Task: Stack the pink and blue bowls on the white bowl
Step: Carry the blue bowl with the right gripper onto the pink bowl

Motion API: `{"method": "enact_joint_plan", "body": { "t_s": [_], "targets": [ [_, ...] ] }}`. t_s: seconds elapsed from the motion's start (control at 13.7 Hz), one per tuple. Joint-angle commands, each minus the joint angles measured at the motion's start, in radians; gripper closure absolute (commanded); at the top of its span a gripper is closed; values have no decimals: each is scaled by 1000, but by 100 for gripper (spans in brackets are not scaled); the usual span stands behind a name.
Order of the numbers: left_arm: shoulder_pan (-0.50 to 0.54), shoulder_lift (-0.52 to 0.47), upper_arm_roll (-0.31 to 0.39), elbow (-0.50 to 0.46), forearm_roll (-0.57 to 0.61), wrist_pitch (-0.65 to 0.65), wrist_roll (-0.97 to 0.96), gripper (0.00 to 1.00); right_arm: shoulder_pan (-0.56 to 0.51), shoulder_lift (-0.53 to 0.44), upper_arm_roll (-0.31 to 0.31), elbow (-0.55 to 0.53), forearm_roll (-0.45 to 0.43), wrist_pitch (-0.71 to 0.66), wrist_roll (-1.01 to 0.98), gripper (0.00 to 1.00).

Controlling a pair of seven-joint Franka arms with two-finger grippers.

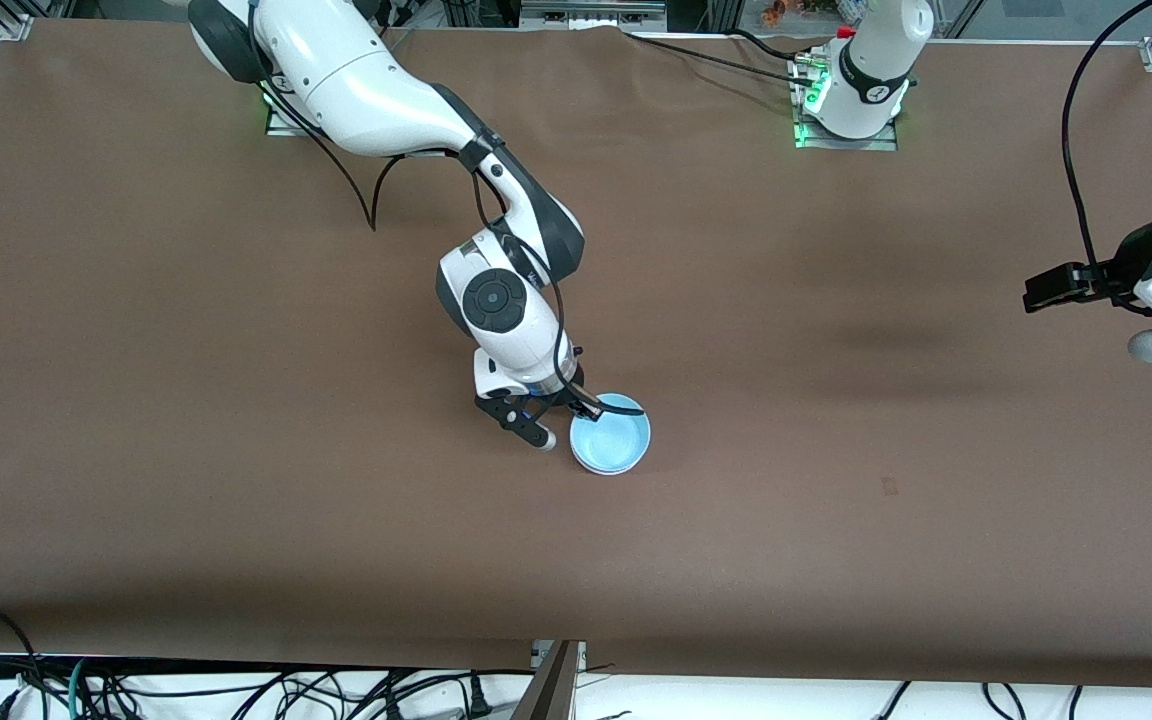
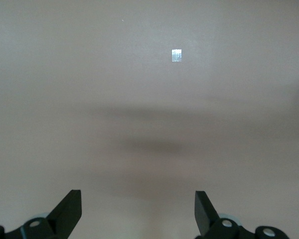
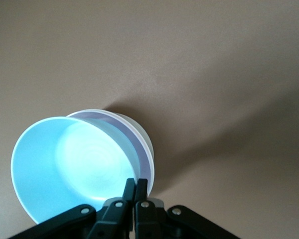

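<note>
Gripping: right gripper (image 1: 564, 420) pinches blue bowl's (image 1: 614, 436) rim, nested over pink (image 3: 139, 149) and white (image 3: 145, 137) bowls.
Left gripper (image 2: 138, 209): spread, waiting over bare table (image 1: 236, 450) edge.

Three bowls sitting nested at right gripper (image 3: 135, 188) fingertips: one blue bowl (image 3: 72, 164), one pink bowl (image 3: 134, 144), one white bowl (image 3: 139, 130). Two grippers showing; left gripper (image 2: 138, 211) hanging apart.

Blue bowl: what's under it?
The blue bowl sits nested in a pinkish bowl, itself in the white bowl; only their rims show. The right gripper pinches the blue rim.
</note>
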Motion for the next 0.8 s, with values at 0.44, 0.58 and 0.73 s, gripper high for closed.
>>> {"method": "enact_joint_plan", "body": {
  "t_s": [0.44, 0.58, 0.73],
  "targets": [
    [12, 2, -5, 14, -18, 0, 18, 0, -2, 15, -12, 45, -13, 0, 12, 35],
    [12, 4, -5, 14, -19, 0, 16, 0, -21, -5, -17, 47, -15, -61, -1, 16],
    [12, 7, -5, 15, -19, 0, 18, 0, -54, -71, -15, 45, -23, -141, -68, 1]
  ]
}}
